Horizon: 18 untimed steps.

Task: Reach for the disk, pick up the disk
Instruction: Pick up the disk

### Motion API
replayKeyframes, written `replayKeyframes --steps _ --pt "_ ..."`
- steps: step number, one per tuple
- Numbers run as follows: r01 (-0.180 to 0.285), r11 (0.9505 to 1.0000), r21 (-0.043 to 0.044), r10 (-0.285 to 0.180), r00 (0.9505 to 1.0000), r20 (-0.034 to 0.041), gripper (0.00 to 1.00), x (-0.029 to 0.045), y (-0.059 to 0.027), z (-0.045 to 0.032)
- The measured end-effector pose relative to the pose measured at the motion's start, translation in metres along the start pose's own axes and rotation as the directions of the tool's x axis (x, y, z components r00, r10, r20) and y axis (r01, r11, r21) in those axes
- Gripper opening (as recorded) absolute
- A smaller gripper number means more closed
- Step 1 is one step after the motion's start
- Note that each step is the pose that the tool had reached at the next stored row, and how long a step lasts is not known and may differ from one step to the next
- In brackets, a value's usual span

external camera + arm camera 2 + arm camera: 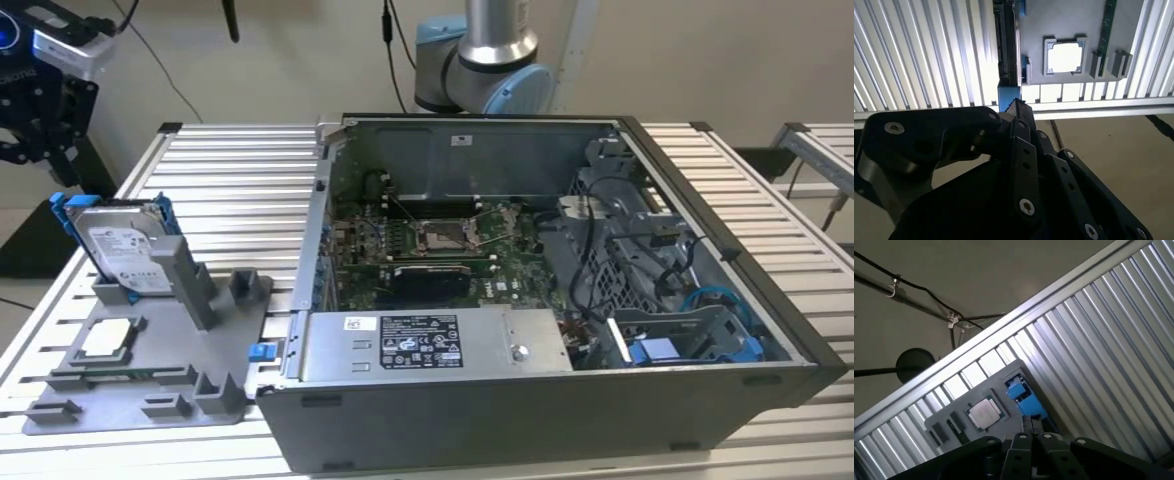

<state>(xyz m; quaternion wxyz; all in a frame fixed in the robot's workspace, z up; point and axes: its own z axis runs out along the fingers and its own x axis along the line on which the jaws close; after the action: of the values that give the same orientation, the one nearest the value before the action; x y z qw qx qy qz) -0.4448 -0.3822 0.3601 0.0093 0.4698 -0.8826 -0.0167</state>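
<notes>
The disk (123,248) is stood upright in a grey holder (167,350), edges exposed for grasping, while the gripper (1031,422) is poised apart, jaws together.

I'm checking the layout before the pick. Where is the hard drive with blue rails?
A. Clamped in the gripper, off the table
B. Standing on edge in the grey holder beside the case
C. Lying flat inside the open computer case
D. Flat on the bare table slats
B: in the exterior view the disk stands on edge in a slot of the grey holder, outside the computer case.
</notes>
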Motion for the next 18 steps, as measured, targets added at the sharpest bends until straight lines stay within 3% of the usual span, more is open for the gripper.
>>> replayKeyframes --steps 5,10,13,18 --pt "0.067 0.9977 0.0 -0.067 0.9977 -0.0026 0.0 0.0 0.0 0.0" --pt "0.134 0.991 -0.0002 -0.134 0.9909 -0.0052 0.0 0.0 0.0 0.0" --pt "0.175 0.9846 -0.0004 -0.175 0.9846 -0.0067 0.0 0.0 0.0 0.0" --pt "0.253 0.9675 0.0055 -0.253 0.9675 -0.0074 0.0 -0.0001 0.0 0.0001"
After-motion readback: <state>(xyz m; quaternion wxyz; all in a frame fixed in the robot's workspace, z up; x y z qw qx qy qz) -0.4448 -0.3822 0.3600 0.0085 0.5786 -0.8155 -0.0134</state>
